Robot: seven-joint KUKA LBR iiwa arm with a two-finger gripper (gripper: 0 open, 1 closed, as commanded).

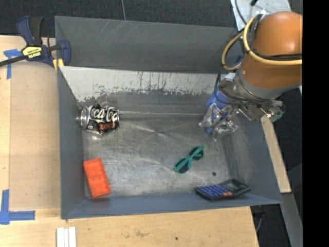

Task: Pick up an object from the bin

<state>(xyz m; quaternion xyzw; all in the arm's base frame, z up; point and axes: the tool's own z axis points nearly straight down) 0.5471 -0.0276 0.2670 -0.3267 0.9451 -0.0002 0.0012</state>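
Grey sheet metal forms the bin (pixel 154 45), its walls sloping down to a scuffed flat floor, and four loose things lie scattered on that floor, well apart, none stacked on another. At the left, near the foot of the back wall, a crushed can (pixel 100 120) with red and black print lies on its side; dented as it is, I judge it will not roll. Nearer the front on the same side an orange block (pixel 96 178) lies flat, its long side just beside the left wall, which I think would crowd a grip from that side. Right of the middle, teal glasses (pixel 188 159) lie slantwise on open floor with room all round, so they look the easiest to come at, though thin and low. My hand (pixel 220 122) hangs above bare floor toward the back right, under my orange wrist cover (pixel 275 40), near the glasses but behind and to the right of them, not over them. Whether it is wide or narrow I cannot tell, and I see nothing in it. A dark calculator (pixel 222 191) lies in the front right corner against the front wall, which leaves little space to close round it.
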